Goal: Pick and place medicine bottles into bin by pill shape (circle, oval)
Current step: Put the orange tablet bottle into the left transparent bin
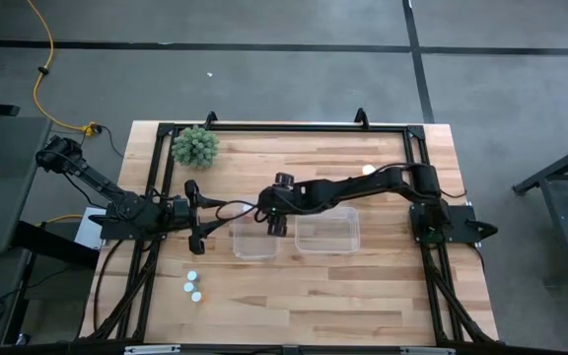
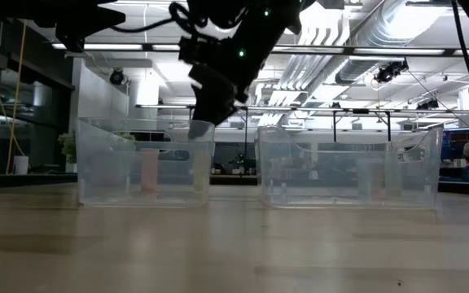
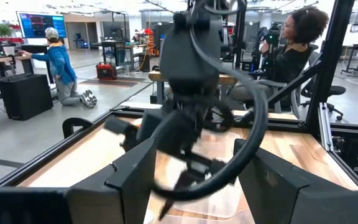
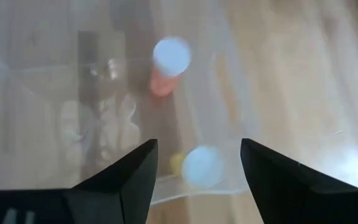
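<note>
Two clear tubs stand mid-table, the left one and the right one. My right gripper hangs open and empty above the left tub's right end, pointing down, and also shows in the low view. Its wrist view looks down on two white-capped bottles standing upright in that tub, one orange and one yellowish. Both show in the low view, the orange one and the pale one. Three more bottles stand on the table near the front left. My left gripper waits open, left of the tubs.
A green spiky ball plant stands at the far left corner. A small white-capped thing sits at the far right, beside my right arm. A black frame borders the table. People sit and kneel in the room beyond.
</note>
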{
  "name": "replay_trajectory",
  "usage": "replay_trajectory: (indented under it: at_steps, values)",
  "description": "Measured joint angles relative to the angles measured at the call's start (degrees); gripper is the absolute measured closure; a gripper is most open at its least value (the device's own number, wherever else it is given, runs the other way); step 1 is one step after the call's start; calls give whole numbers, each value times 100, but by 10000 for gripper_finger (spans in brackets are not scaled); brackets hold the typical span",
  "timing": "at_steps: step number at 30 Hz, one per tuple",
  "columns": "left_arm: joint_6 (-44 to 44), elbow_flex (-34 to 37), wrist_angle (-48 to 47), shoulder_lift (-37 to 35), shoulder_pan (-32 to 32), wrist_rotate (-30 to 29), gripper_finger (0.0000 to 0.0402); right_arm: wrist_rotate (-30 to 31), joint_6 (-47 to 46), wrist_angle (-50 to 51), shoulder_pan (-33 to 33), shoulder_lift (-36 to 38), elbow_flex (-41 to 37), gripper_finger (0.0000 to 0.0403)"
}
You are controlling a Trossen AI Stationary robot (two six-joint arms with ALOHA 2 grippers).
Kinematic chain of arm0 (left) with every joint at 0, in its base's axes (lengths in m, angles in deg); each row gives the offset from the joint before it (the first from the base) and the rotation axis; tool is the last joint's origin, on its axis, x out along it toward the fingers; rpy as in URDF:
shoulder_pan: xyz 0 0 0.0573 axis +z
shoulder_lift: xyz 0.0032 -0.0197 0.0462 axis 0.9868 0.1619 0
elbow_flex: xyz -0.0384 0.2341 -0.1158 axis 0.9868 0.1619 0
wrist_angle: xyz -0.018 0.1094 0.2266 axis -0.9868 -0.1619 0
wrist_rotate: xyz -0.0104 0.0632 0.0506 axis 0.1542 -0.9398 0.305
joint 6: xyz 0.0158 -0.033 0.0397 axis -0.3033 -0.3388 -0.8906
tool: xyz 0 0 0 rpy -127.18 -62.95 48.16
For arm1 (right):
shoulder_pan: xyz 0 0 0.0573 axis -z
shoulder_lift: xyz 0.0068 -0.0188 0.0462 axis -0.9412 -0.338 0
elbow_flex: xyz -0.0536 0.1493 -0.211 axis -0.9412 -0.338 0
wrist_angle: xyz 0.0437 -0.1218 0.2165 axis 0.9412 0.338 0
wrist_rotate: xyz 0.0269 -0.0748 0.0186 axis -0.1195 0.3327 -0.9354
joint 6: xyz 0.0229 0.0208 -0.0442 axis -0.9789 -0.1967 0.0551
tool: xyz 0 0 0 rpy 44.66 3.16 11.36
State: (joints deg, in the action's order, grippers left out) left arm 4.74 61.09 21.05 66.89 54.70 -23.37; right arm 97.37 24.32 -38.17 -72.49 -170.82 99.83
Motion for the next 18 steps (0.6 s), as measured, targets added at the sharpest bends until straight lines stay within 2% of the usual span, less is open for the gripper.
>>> replay_trajectory:
  at_steps: [6, 11, 18]
  values:
    - [9, 0, -144, 0, 0, -6, 197, 152, 138, 217, -24, 572, -214, 179]
    - [0, 0, -201, 0, 5, -12, 197, 440, -79, -97, -166, 1431, -1186, 179]
    - [-87, 0, -224, 0, 13, -208, 197, 464, -312, -2400, -546, 3069, -3396, 179]
